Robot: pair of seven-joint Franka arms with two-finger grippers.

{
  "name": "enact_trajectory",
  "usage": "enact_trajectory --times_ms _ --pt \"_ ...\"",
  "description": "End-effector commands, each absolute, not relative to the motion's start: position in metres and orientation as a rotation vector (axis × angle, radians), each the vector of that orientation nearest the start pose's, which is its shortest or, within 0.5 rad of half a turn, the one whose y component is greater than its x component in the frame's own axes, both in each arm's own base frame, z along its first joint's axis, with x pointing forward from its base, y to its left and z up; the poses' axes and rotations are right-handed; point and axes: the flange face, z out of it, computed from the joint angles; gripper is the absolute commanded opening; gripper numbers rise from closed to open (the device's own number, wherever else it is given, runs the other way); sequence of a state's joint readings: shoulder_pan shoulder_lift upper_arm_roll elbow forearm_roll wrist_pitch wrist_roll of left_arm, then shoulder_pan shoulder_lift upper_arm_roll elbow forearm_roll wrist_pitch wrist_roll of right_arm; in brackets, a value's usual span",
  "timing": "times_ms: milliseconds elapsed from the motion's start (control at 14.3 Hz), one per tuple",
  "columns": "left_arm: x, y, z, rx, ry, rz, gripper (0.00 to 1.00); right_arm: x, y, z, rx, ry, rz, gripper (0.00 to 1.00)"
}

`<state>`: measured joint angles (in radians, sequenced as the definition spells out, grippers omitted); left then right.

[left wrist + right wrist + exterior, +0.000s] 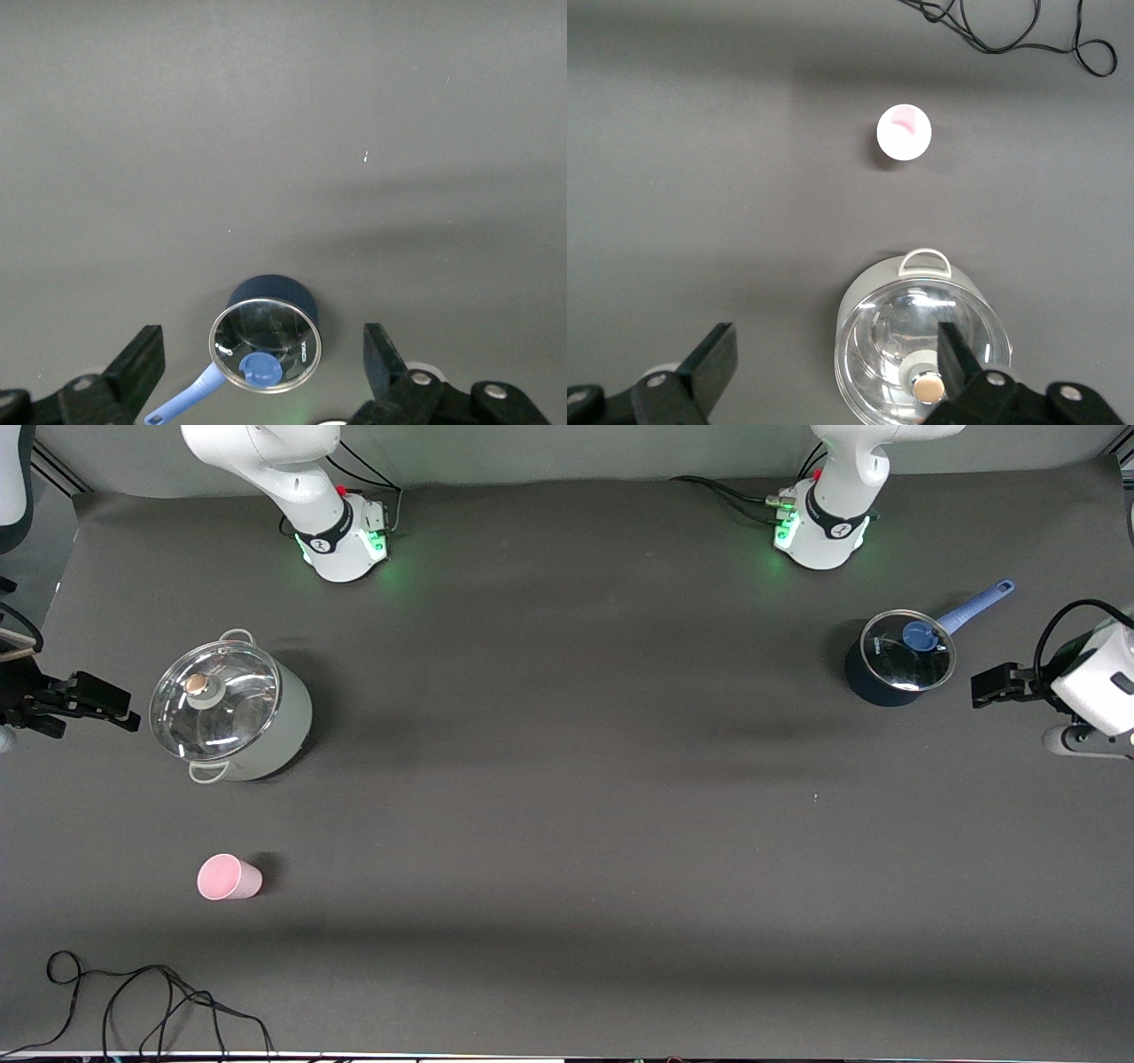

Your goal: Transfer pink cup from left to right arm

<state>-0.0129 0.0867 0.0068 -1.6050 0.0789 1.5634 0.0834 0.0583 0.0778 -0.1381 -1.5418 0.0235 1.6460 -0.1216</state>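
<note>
Cup (229,877) unmarked, saucepan lid (908,651) print unreadable

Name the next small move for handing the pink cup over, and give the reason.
Probably bring the open right gripper over the pink cup: the cup stands untouched at the right arm's end, nearer the front camera than the grey pot. The open left gripper moves slowly, high above the blue saucepan.

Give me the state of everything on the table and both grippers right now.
Pink cup: upright on the table, untouched, at the right arm's end, nearer the front camera than the grey pot.
Grey pot: glass lid on.
Blue saucepan: glass lid on, at the left arm's end.
Left gripper: open, empty, above the saucepan.
Right gripper: open, empty, above the grey pot.
Cable: loose, at the table's near edge.
</note>
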Motion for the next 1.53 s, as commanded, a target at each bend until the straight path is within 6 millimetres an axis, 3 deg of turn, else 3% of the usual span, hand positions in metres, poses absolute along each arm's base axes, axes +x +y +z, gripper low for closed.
enact_trajectory --times_ms 0,279,488,627,836,1464 --pt "0.542 0.004 0.563 -3.061 0.167 0.104 1.0 0.579 -0.04 0.609 -3.14 -0.089 -0.035 1.0" --pt "0.528 0.008 0.572 -3.059 0.164 0.1 1.0 0.579 -0.04 0.609 -3.14 -0.091 -0.033 1.0" --pt "0.531 -0.018 0.603 -3.051 0.198 0.002 1.0 0.579 -0.039 0.609 -3.14 -0.094 -0.033 1.0" --pt "0.534 -0.026 0.611 -3.054 0.213 -0.013 1.0 0.579 -0.039 0.609 -3.14 -0.096 -0.033 1.0" --pt "0.539 -0.026 0.601 -3.065 0.213 0.116 1.0 0.578 -0.039 0.609 -3.139 -0.096 -0.028 1.0" --pt "0.54 -0.027 0.597 -3.07 0.219 0.121 1.0 0.578 -0.039 0.609 -3.139 -0.094 -0.028 1.0"
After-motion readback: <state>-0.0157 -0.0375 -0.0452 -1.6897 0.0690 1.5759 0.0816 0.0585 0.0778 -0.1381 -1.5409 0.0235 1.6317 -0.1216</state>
